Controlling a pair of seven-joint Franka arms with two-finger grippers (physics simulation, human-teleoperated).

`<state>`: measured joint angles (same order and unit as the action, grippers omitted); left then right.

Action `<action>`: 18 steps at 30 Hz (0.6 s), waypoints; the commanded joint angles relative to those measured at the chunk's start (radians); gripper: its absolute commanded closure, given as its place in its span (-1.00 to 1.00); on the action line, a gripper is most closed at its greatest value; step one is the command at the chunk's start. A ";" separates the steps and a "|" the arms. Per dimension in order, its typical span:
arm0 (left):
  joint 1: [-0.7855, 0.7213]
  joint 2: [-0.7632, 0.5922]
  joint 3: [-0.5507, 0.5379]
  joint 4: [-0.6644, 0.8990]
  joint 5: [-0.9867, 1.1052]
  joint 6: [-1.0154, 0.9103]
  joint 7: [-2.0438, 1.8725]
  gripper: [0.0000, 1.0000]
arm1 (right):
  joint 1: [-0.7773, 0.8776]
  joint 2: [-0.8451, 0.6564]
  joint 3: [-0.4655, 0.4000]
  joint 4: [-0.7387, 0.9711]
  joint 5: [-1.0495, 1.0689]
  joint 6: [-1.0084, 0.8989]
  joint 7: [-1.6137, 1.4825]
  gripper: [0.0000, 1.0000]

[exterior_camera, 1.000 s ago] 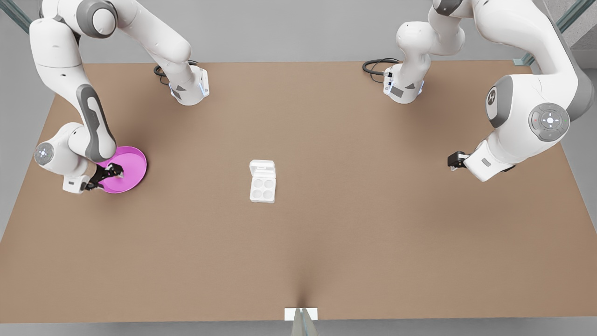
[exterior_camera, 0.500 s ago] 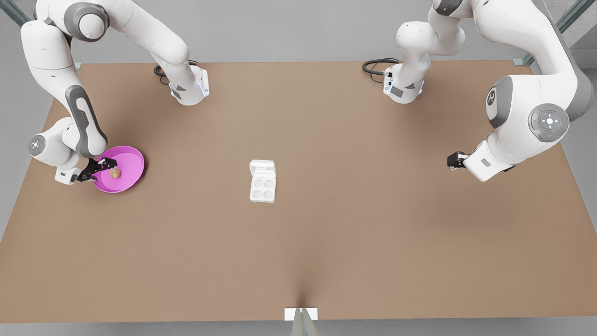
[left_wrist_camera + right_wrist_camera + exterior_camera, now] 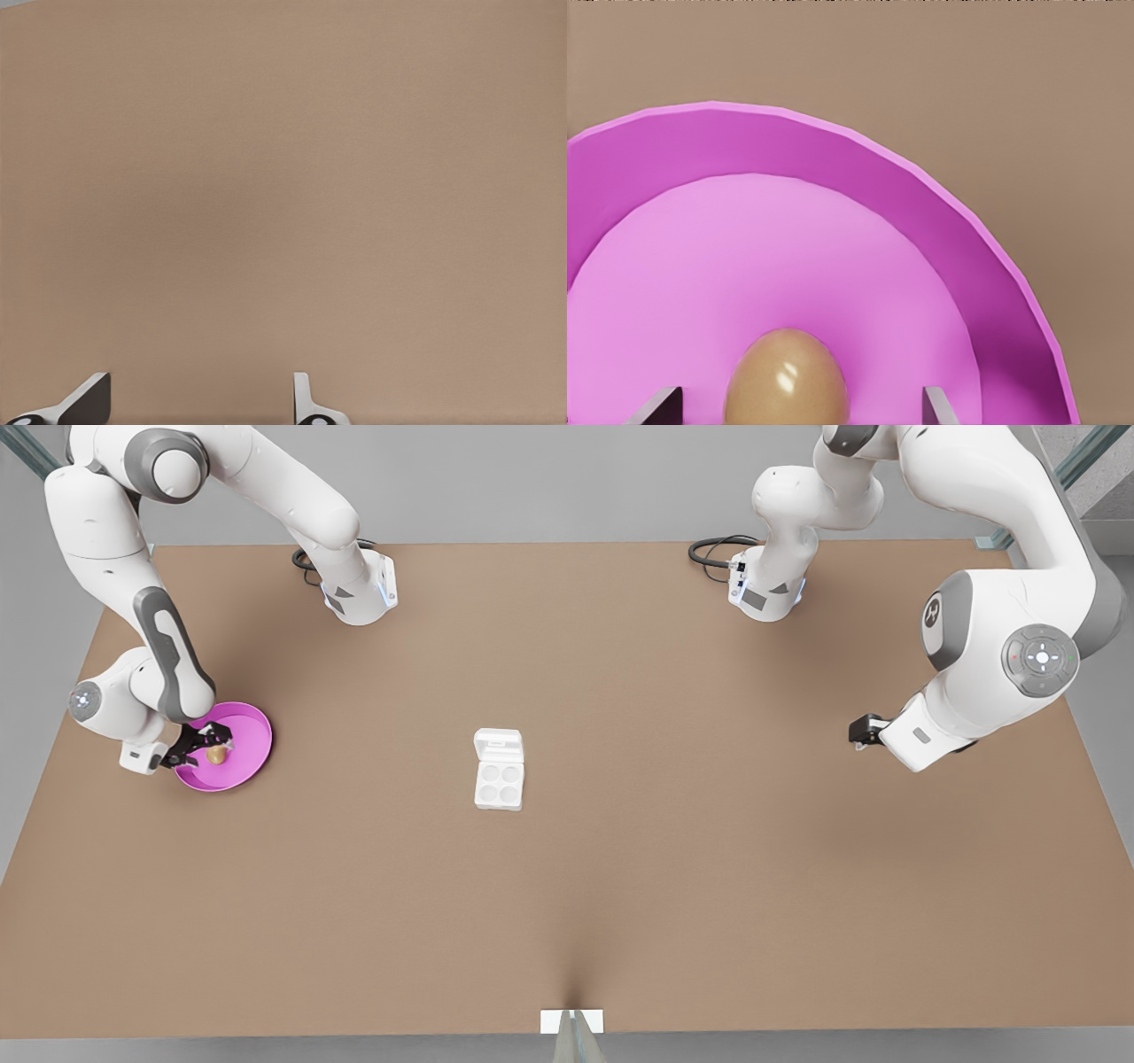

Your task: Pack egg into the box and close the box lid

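Observation:
The tan-brown egg lies in a round pink dish at the front view's left. My right gripper is low over the dish, open, one finger on each side of the egg and apart from it. The white box stands at the table's middle with its four wells bare. The box lid lies swung back flat on the far side. At the front view's right, my left gripper waits open above bare table.
The brown table stretches wide between the dish, the box and the left arm. Both arm bases stand at the far edge with black cables. A small white bracket sits at the near edge.
My right gripper drew back off the dish, uncovering the egg, then came forward again to straddle it. The dish slid slightly toward the front view's left. The left arm barely moved.

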<state>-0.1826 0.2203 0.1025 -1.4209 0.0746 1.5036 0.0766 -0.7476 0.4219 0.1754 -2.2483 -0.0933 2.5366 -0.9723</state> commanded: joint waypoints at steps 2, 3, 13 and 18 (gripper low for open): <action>0.000 0.001 0.000 0.000 0.001 0.001 -0.005 -1.00 | 0.001 -0.002 0.004 -0.004 0.001 0.001 0.030 -1.00; 0.000 0.001 0.000 0.000 0.001 0.001 -0.005 -1.00 | 0.001 -0.002 0.004 -0.004 0.001 0.001 0.038 -1.00; 0.000 0.007 0.000 0.000 0.001 0.001 -0.006 -1.00 | -0.015 -0.028 0.049 0.007 0.001 -0.025 0.056 0.25; 0.000 0.007 0.000 0.000 0.001 0.001 -0.006 -1.00 | -0.010 -0.150 0.174 0.210 0.050 -0.426 0.142 0.24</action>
<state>-0.1826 0.2285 0.1024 -1.4209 0.0746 1.5054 0.0732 -0.7599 0.2798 0.3341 -2.0719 -0.0550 2.3532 -0.9473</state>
